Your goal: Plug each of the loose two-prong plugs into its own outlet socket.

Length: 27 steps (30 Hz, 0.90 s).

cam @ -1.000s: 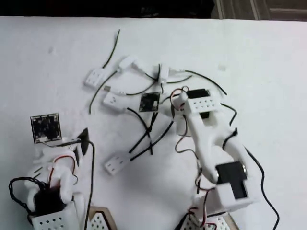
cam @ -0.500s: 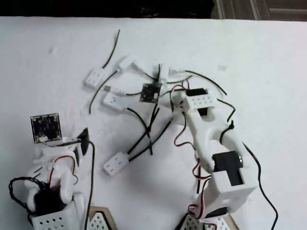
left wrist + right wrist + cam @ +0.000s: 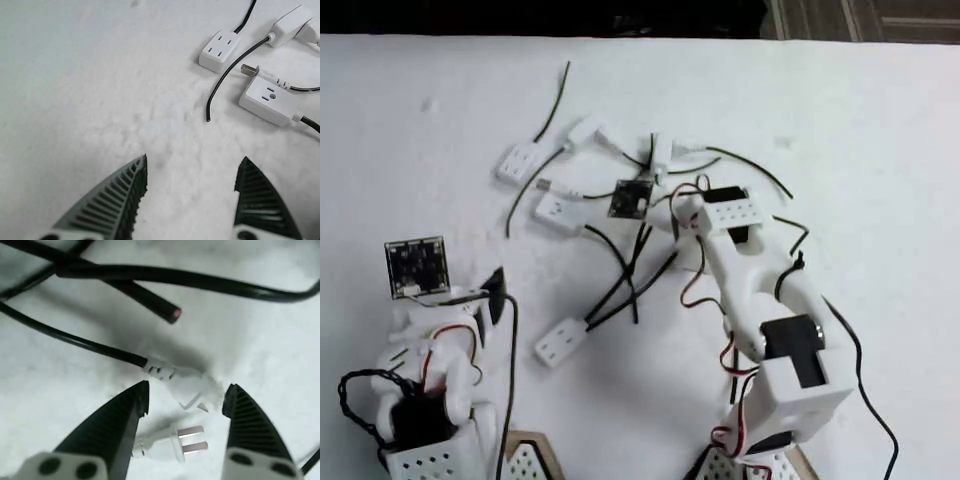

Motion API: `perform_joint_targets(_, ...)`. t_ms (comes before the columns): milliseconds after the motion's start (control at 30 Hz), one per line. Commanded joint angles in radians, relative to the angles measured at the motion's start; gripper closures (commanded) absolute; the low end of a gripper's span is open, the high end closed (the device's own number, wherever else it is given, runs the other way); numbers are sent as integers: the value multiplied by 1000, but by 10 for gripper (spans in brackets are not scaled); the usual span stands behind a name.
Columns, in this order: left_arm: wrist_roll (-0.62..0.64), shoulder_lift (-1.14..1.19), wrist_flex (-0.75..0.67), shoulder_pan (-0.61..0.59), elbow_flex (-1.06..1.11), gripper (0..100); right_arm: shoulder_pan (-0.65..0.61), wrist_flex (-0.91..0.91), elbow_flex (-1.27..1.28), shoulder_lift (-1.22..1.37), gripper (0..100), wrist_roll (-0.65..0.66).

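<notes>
Both of the right arm's fingers (image 3: 120, 425) stand apart, low over the table (image 3: 265, 345), with a loose two-prong plug (image 3: 175, 440) lying between them on the surface. A second plug (image 3: 189, 385) lies just beyond it, on the end of a black cable (image 3: 75, 342). The left arm's fingers (image 3: 122, 192) are likewise spread, gripping nothing, over a bare patch. The table is white and faintly pebbled; beyond its far edge runs a dark strip of room (image 3: 570, 15). Several outlet sockets (image 3: 520, 160) lie among the tangled cables: most near each other toward the far side, one socket (image 3: 560, 342) apart, nearer the arms.
</notes>
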Motion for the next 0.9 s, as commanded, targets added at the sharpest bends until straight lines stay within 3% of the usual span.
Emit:
perform_joint_targets(0, -6, -7, -21, -2, -5, 718, -28, 10, -12, -27, 751, -9)
perform_joint_targets(167, -6, -7, -21, -2, -5, 718, -38, -84, -14, 58, 767, -15)
perform_joint_targets(367, -6, -7, -21, -2, -5, 718, -36, -94, -66, 73, 962, -11)
perform_joint_targets(433, -6, -7, -21, -2, -5, 718, -35, -85, -84, 67, 977, -15)
perform_joint_targets(867, -8, -7, -21, -2, -5, 718, -21, 305, -210, -202, 979, -181)
